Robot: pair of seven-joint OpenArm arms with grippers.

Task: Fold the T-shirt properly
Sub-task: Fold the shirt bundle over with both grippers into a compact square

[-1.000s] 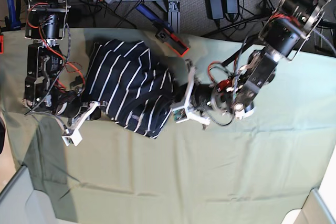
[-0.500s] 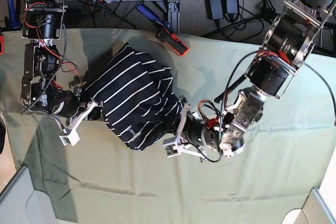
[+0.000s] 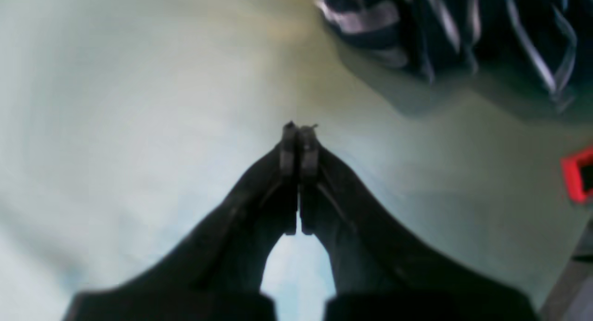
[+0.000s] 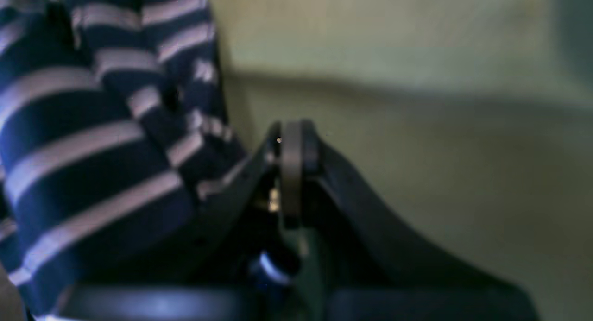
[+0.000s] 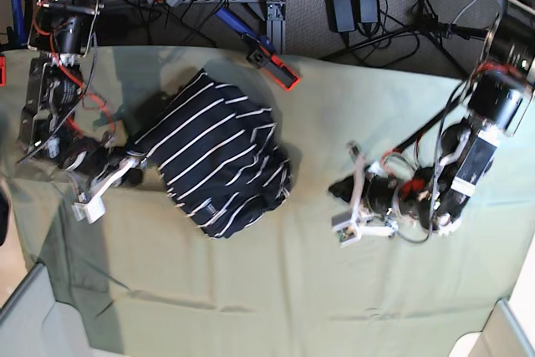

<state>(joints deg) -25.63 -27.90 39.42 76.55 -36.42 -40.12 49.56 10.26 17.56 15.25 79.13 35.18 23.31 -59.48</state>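
Here the bunched T-shirt (image 5: pixel 216 165) lies diagonally, upper-left to lower-right.

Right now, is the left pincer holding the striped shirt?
No, the left pincer is shut on nothing, apart from the T-shirt.

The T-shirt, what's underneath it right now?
The T-shirt lies bunched on the green cloth, which shows on every side of it. Whatever is under the bundle itself is covered, so nothing more can be told. The right gripper holds it.

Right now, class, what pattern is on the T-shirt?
Dark navy T-shirt with thin white stripes, clearest in the base view.
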